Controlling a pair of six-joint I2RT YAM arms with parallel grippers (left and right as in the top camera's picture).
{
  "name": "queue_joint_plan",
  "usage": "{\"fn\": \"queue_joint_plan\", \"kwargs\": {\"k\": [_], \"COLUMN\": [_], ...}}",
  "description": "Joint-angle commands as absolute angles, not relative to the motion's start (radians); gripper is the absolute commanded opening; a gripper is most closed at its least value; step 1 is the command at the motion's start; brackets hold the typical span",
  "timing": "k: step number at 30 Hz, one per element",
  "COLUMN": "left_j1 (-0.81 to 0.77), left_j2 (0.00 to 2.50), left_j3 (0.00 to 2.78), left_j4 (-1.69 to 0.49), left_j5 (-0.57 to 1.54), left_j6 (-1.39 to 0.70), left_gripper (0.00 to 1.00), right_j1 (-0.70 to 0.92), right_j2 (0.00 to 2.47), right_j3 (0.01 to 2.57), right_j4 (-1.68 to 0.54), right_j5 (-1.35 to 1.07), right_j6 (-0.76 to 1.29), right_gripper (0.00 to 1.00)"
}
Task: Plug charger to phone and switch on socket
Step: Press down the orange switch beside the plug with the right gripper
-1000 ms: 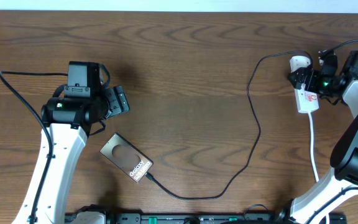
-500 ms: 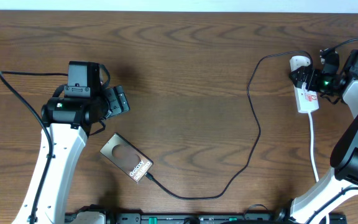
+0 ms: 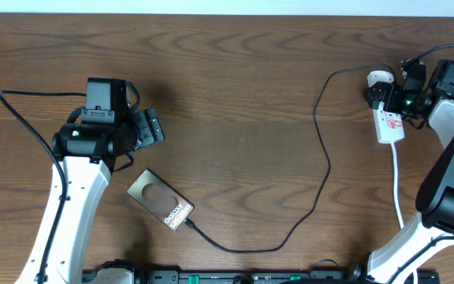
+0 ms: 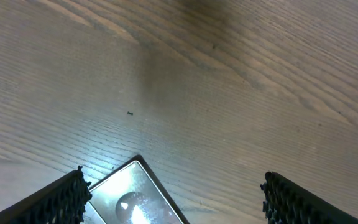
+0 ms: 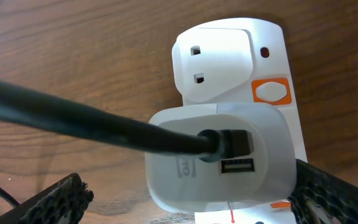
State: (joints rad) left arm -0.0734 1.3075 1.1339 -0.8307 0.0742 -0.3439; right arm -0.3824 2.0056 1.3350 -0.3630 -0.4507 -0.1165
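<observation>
The phone (image 3: 160, 201) lies flat on the wooden table, near the front left. The charger's black cable (image 3: 321, 166) meets the phone's near right end and loops back to the white adapter (image 3: 380, 79). That adapter sits in the middle of the socket (image 3: 390, 126). My right gripper (image 3: 399, 99) hangs open over the socket. In the right wrist view its fingers (image 5: 55, 200) flank the adapter (image 5: 229, 134), and an orange switch (image 5: 271, 92) shows beside it. My left gripper (image 3: 150, 126) is open behind the phone, and only the phone's corner (image 4: 132, 199) shows between its fingers (image 4: 297, 200).
The socket's white cord (image 3: 397, 189) runs toward the front edge at the right. The left arm's black lead (image 3: 22, 118) trails across the left side. Bare wood lies between the two arms.
My right gripper has shifted slightly toward the far end of the socket. The left arm, phone and cable have not moved.
</observation>
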Motion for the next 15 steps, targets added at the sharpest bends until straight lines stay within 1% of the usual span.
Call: {"fn": "queue_joint_plan", "kwargs": {"k": [1, 15], "left_j1": [-0.076, -0.076], "left_j2": [1.313, 1.313], "left_j3": [1.148, 1.148], "left_j4": [-0.834, -0.834], "left_j5": [0.06, 0.06], "left_j6": [-0.355, -0.354], "left_gripper": [0.88, 0.88], "right_j1": [-0.357, -0.34], "right_j2": [2.025, 2.107], "right_j3": [1.335, 1.335], "right_j4": [-0.362, -0.39], "right_j5": [-0.506, -0.601], "right_j6": [-0.098, -0.056], "right_gripper": [0.99, 0.99]}}
